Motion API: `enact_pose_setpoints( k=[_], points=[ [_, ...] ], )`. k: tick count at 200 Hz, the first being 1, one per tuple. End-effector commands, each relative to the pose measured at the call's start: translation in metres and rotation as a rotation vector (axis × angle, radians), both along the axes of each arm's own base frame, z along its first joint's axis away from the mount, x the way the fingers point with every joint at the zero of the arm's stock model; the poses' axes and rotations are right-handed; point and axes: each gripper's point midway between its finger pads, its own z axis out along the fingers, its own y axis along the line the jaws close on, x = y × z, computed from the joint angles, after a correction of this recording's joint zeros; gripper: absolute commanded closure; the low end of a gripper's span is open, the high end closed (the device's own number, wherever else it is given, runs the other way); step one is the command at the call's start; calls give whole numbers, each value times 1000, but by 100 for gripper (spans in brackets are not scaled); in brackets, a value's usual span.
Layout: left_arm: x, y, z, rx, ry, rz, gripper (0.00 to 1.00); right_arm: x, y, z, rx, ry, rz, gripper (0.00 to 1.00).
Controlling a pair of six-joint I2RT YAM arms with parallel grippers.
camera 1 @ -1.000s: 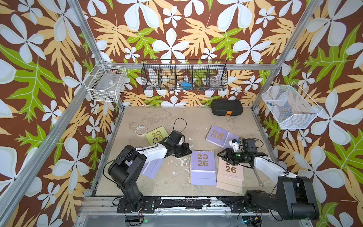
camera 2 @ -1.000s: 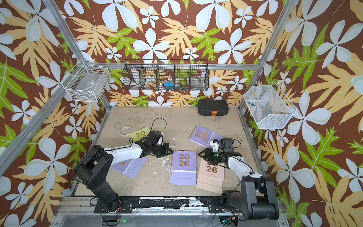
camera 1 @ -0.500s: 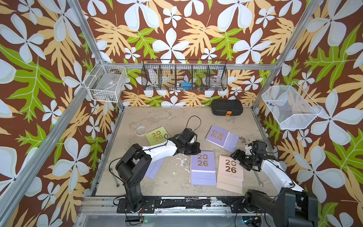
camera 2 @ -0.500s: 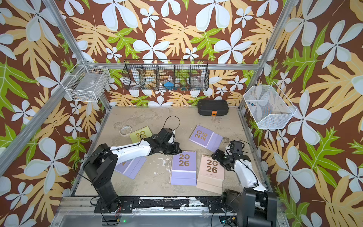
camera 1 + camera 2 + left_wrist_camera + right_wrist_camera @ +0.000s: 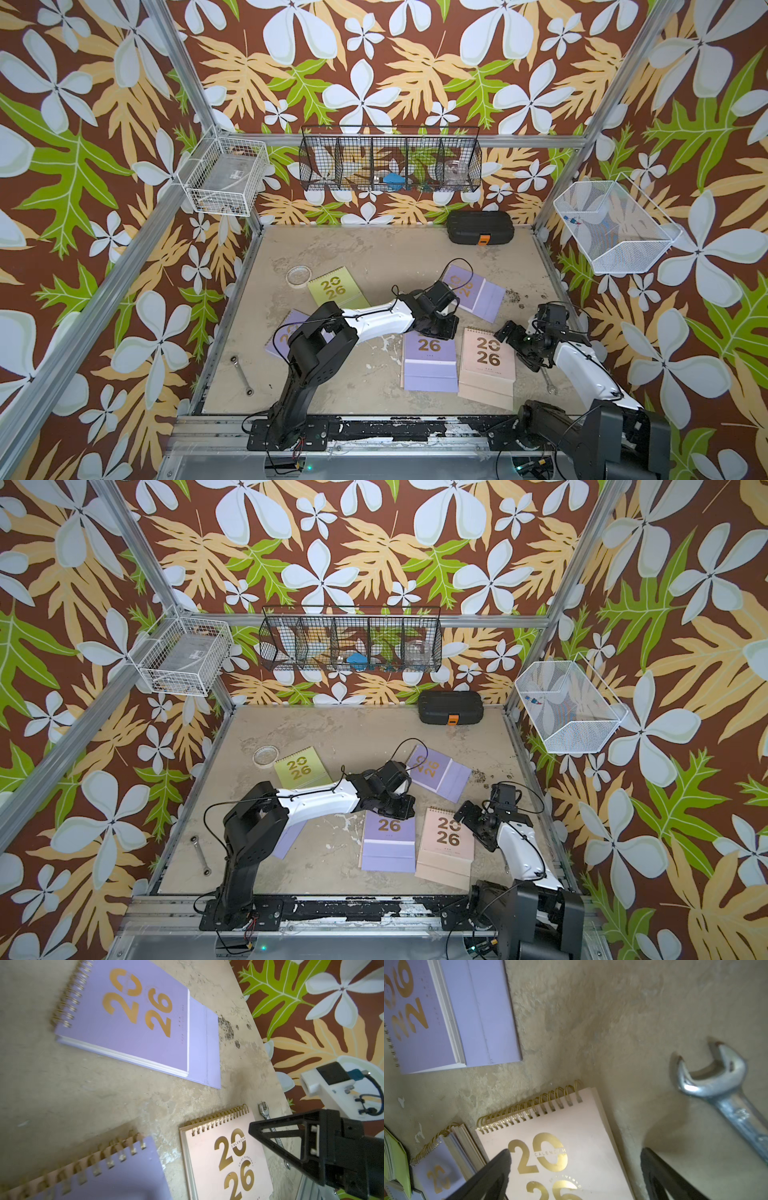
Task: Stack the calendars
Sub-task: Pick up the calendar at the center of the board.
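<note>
The left end effector (image 5: 437,328) is clenched shut. It sits low over the spiral edge of the central lilac calendar (image 5: 430,361) and hides the upper half of its gold "2026". Whether it pinches anything cannot be told. That calendar lies flat near the front middle of the tabletop (image 5: 374,249), with a pale edge showing under its left side. Just beside it on the right lies the pink calendar (image 5: 487,365), also flat, with its spiral toward the back wall.

The right end effector (image 5: 575,1152) is released, its jaws spread wide. In the right wrist view, 1 fingertip (image 5: 500,1163) hangs over the pink cover by the "20". Its partner stands past the calendar's right edge, above bare tabletop. Nothing is held between them.

The rear lilac calendar (image 5: 473,291) lies skewed just behind the left end effector. The lime green calendar (image 5: 337,288) lies toward the back left. The left lilac calendar (image 5: 276,345) lies partly under the left arm (image 5: 374,320). In both top views, 5 covers show.

A wrench (image 5: 720,1088) lies on the tabletop near the right arm (image 5: 582,374). A black case (image 5: 480,227) sits against the back wall.
</note>
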Motion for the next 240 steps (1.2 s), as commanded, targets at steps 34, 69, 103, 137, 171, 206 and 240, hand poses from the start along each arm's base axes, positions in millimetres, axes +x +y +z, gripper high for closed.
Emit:
enact_pose_setpoints(
  k=[34,69,103,137,171,206,240],
  points=[
    [1,-15,-14,88,-33,-32,100,1,6,-4,44,-16,-5,1],
    [2,-19,-29,170,-58,-51,100,-4,10,-12,61,-5,-9,0],
    [1,-22,-39,215,-77,-67,100,-5,11,-14,69,-9,-11,0],
    [1,-28,-46,226,-73,-84,100,-8,12,-20,76,2,-10,0],
    [-1,-33,-51,234,-65,-97,100,-10,12,-23,79,13,-12,0],
    [-5,-36,-59,237,-37,-115,100,-12,16,-25,99,14,-2,0],
    [-8,-43,-60,218,-17,-128,100,0,28,-7,168,-67,41,3]
  ],
)
